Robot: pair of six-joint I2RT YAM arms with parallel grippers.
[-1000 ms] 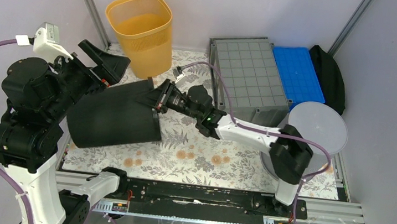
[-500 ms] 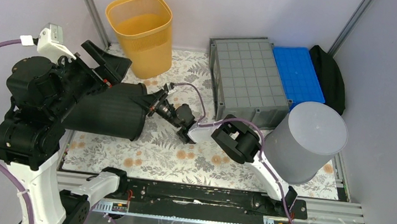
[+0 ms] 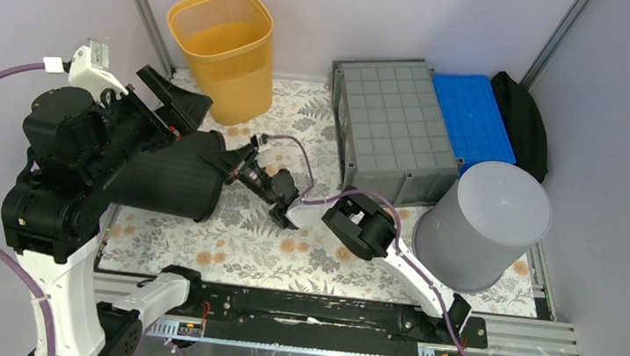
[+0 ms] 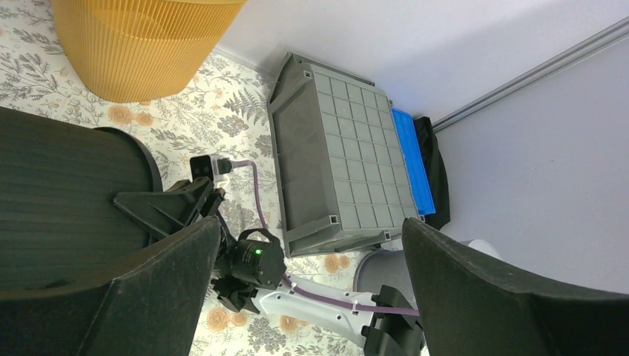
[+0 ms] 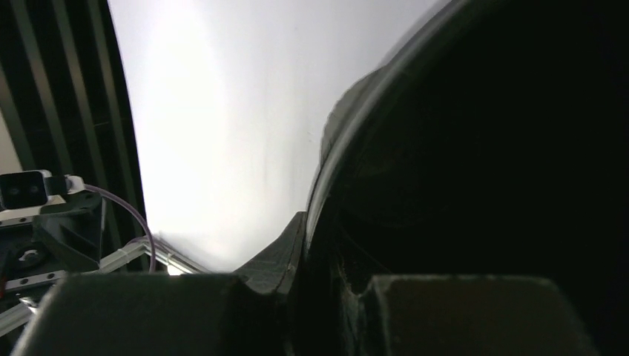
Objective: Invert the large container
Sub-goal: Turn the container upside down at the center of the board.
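A dark-grey crate stands at the back right with its gridded underside up; it also appears in the left wrist view (image 4: pixel 348 170). No gripper touches it. The large container, a black ribbed bin (image 3: pixel 165 182), lies on its side at the left. My right gripper (image 3: pixel 231 166) is shut on the bin's rim (image 5: pixel 315 222), one finger outside the wall and one inside. My left gripper (image 4: pixel 311 289) hangs open above the bin and the right wrist with nothing between its fingers; from above, the left gripper (image 3: pixel 179 111) is over the bin's far edge.
A yellow basket (image 3: pixel 224 45) stands upright at the back left. A blue ribbed tray (image 3: pixel 475 120) lies beside the crate, with a black object (image 3: pixel 525 121) behind it. A light-grey bucket (image 3: pixel 483 222) stands upside down at the right. Walls close in on three sides.
The right arm has swung left with the bin's rim in its grip, pushing and tipping the bin towards the left arm. Its elbow has left the grey bucket. The left arm sank slightly.
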